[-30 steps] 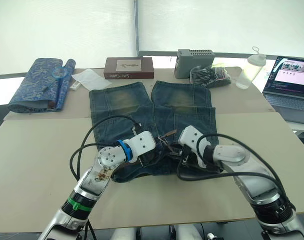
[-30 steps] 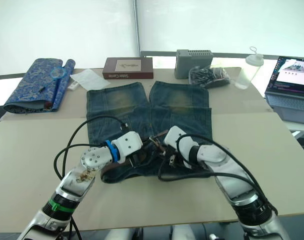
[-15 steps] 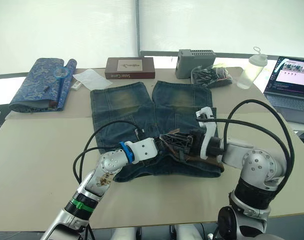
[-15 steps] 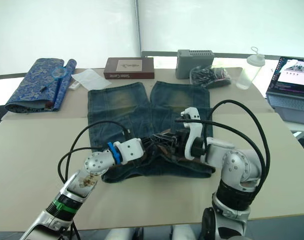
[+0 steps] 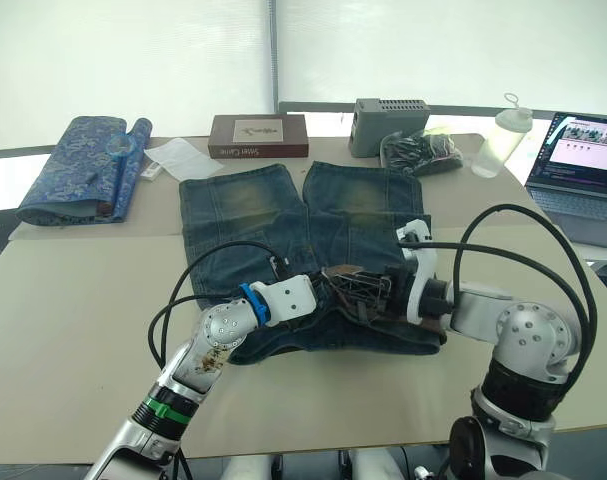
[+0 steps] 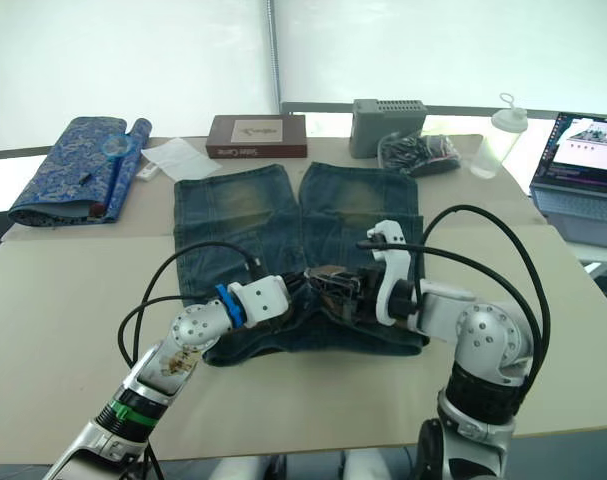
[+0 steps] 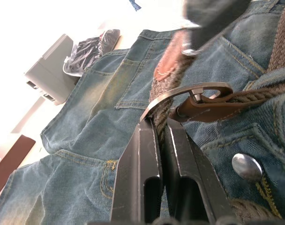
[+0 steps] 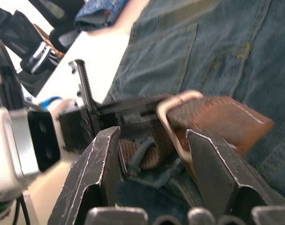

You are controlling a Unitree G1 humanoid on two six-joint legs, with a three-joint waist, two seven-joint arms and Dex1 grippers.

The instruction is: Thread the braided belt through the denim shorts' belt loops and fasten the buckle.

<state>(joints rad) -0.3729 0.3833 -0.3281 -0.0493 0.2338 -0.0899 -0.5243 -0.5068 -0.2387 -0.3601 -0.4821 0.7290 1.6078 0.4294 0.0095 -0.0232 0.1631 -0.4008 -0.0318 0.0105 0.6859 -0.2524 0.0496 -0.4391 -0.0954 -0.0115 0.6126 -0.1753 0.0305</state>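
The denim shorts (image 5: 273, 210) lie flat on the table, waistband toward me. The braided belt (image 5: 415, 324) runs along that waistband; I cannot tell the belt loops apart. At the waistband's middle my left gripper (image 7: 160, 125) is shut on the braided strap right beside the silver buckle (image 7: 189, 90). My right gripper (image 8: 151, 133) reaches in from the right and is open, its fingers straddling the buckle (image 8: 173, 105) and the smooth brown belt tip (image 8: 224, 119). Both grippers meet over the fly, near the shorts' metal button (image 7: 245, 166).
Along the far edge sit a rolled blue patterned cloth (image 5: 78, 165), white paper (image 5: 183, 158), a brown box (image 5: 258, 135), a grey box (image 5: 388, 125), a black bag (image 5: 418, 150) and a plastic bottle (image 5: 501, 135). A laptop (image 5: 583, 160) stands far right. Black cables loop over both arms.
My right arm has swung round to come at the buckle from the right, with its elbow raised. The left gripper has stayed at the waistband's middle, holding the strap.
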